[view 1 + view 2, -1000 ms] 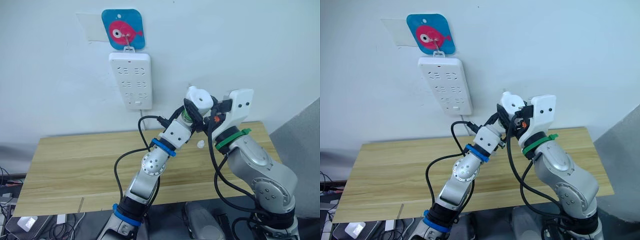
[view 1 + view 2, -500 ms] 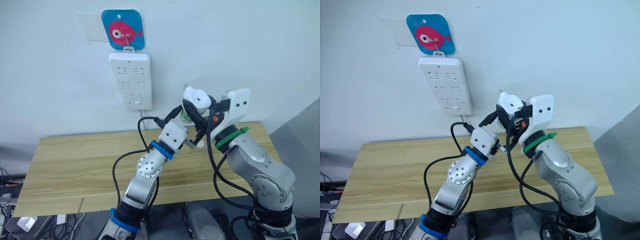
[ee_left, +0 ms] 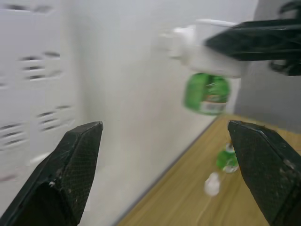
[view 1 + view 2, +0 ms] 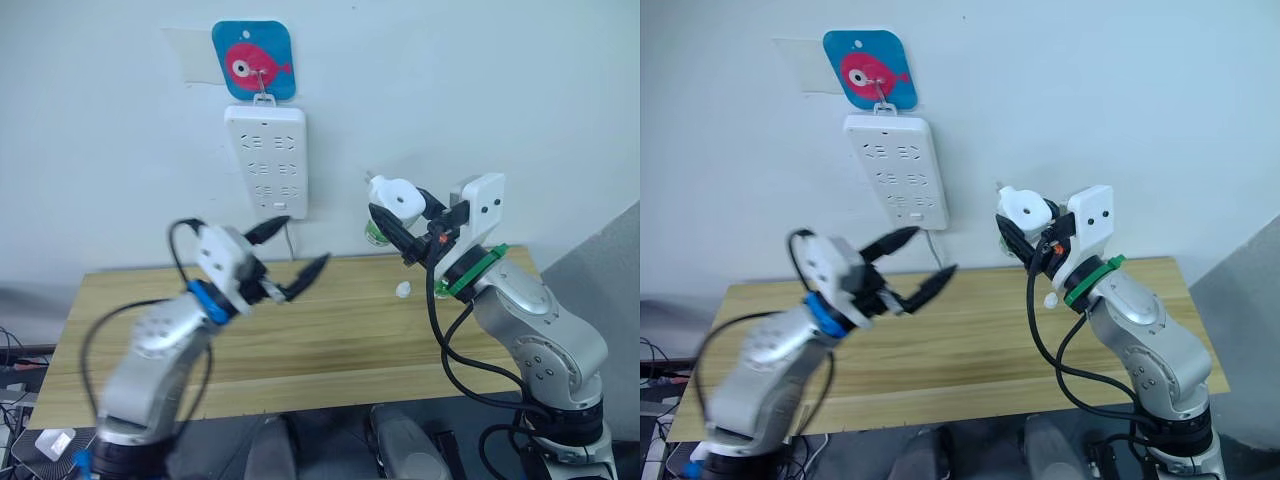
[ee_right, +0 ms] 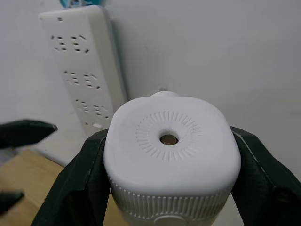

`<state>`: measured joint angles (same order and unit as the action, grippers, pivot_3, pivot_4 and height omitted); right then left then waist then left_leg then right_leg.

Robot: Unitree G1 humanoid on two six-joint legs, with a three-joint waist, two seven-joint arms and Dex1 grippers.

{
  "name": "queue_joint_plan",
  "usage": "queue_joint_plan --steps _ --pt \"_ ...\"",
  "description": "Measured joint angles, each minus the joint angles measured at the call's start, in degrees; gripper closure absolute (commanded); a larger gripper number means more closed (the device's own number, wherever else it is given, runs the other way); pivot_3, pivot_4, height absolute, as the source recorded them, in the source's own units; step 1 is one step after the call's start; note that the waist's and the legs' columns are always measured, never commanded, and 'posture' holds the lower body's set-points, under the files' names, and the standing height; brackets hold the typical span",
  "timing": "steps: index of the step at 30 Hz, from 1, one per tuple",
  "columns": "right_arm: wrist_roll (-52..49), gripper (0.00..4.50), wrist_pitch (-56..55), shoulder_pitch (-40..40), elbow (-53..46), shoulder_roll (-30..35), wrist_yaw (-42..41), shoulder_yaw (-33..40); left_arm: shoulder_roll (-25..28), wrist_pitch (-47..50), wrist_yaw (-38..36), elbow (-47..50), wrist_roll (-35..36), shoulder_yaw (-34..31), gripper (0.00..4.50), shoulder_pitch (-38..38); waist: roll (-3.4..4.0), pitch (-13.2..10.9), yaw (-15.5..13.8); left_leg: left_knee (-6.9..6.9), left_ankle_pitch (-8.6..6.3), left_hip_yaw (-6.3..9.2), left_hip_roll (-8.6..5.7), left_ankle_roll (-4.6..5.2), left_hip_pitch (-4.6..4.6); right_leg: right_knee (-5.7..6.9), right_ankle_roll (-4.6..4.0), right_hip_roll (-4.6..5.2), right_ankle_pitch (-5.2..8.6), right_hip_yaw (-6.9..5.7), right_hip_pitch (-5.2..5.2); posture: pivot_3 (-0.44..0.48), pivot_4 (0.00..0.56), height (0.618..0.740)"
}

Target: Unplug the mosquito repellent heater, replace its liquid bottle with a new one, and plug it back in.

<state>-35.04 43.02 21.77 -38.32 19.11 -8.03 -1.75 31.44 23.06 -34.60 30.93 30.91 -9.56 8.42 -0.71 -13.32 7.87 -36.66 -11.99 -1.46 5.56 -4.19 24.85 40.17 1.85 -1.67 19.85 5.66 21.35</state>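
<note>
Swung clear of the heater [image 4: 393, 196] with left gripper [image 4: 290, 258] wide and empty; right gripper [image 4: 408, 226] clamps it, green bottle [image 3: 206, 93] beneath; best kept level approaching power strip [image 4: 267, 158].

Wide open air lies between the left gripper [image 4: 283, 258], its fingers spread apart, and the mosquito repellent heater [image 4: 395, 200] clamped in the right gripper [image 4: 403, 222] — nothing stands between them. The power strip [image 4: 266, 160] hangs on the wall behind, sockets unblocked. On the table [image 4: 150, 320], a small white cap [image 4: 403, 289] and a green bottle [image 3: 227, 159] sit below the heater — the rest is bare
</note>
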Motion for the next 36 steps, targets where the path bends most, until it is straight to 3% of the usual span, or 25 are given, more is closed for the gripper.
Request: queue_joint_plan --steps 6,9,20,26,32,36 --pt "-0.5 1.54 0.5 -0.3 -0.2 1.1 -3.0 -0.1 9.6 5.9 -6.1 -8.3 6.6 -6.4 0.00 5.7 -0.25 0.1 -1.5 0.00 0.00 0.02 0.00 0.00 0.01 0.00 0.00 0.03 0.00 -0.05 0.04 -0.089 0.173 0.740" --pt "-0.8 1.54 1.4 -0.1 -0.3 0.9 -3.4 -0.6 11.0 5.7 -9.5 -15.4 6.5 -6.3 0.00 10.3 -0.25 0.1 -1.7 -0.01 0.00 0.00 -0.01 0.00 0.01 0.01 -0.01 0.03 0.00 -0.05 0.05 -0.109 0.175 0.740" --pt "-2.2 1.54 4.0 1.4 -1.2 -0.8 -1.9 -0.6 11.0 -3.2 -23.1 -38.8 -1.0 0.5 0.00 23.5 -0.26 0.2 -1.7 -0.03 0.00 -0.06 0.02 0.00 0.02 0.09 -0.02 0.02 0.00 -0.05 0.13 -0.143 0.188 0.740" --pt "-2.2 1.54 4.4 1.5 -2.0 -1.8 -1.6 -1.3 7.6 -11.2 -30.2 -53.0 -6.1 5.2 0.00 34.0 -0.28 0.2 -1.7 -0.13 0.00 -0.06 0.00 0.01 0.04 0.18 -0.02 0.02 0.00 -0.03 0.13 -0.156 0.193 0.740" --pt "-2.2 1.54 5.0 1.4 -2.2 -2.5 -1.0 -1.9 5.2 -13.8 -36.3 -61.1 -8.7 7.4 0.00 39.8 -0.30 0.2 -2.3 -0.33 0.01 -0.03 -0.03 0.01 0.04 0.46 -0.01 0.03 0.00 -0.04 0.13 -0.162 0.188 0.740" --pt "-2.1 1.54 5.3 1.4 -2.4 -2.2 -1.0 -1.9 4.9 -9.9 -41.8 -61.1 -8.3 9.2 0.00 41.8 -0.31 0.2 -1.9 -0.29 0.01 -0.05 0.01 0.00 0.05 0.57 -0.01 -0.02 0.01 0.00 0.26 -0.162 0.185 0.740"
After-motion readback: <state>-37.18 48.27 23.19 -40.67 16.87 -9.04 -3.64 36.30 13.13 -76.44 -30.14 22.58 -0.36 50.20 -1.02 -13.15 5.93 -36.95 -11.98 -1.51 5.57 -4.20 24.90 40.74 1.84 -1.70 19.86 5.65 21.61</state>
